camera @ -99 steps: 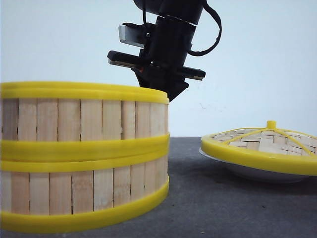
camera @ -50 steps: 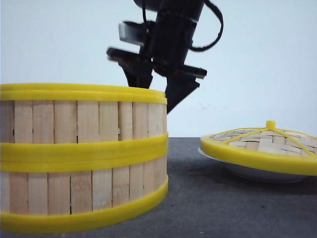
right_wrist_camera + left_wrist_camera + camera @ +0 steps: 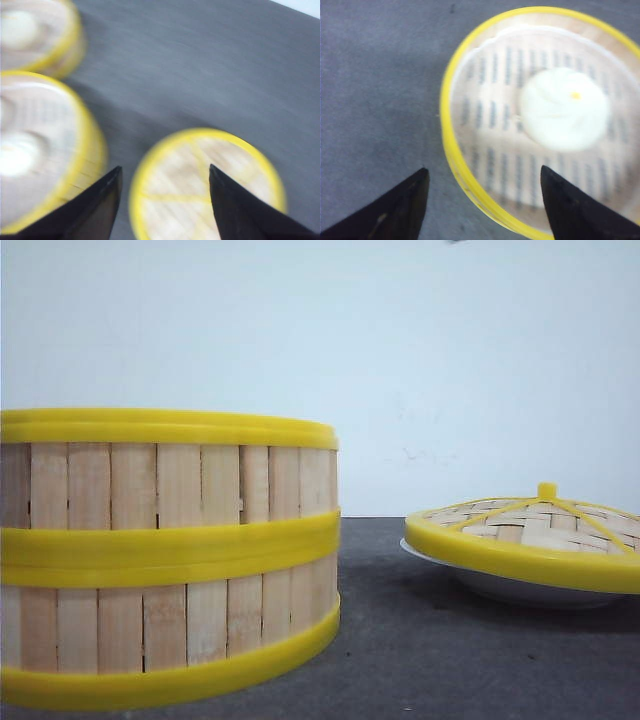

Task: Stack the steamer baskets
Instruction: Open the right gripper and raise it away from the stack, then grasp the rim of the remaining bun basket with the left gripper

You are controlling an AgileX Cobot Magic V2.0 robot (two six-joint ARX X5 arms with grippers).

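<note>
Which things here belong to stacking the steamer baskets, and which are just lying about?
Job: two stacked round slatted-wood steamer baskets with yellow rims; a third such basket standing apart.
Lying about: domed woven lid with yellow rim; white shallow plate beneath it.

A plain white wall (image 3: 450, 360) fills the back of the front view, smooth and evenly lit, with a few faint marks low on its right part. It meets the bench (image 3: 420, 650) along a straight horizontal line. The bench top is dark grey with a fine, slightly rough texture and carries soft shadows.
</note>
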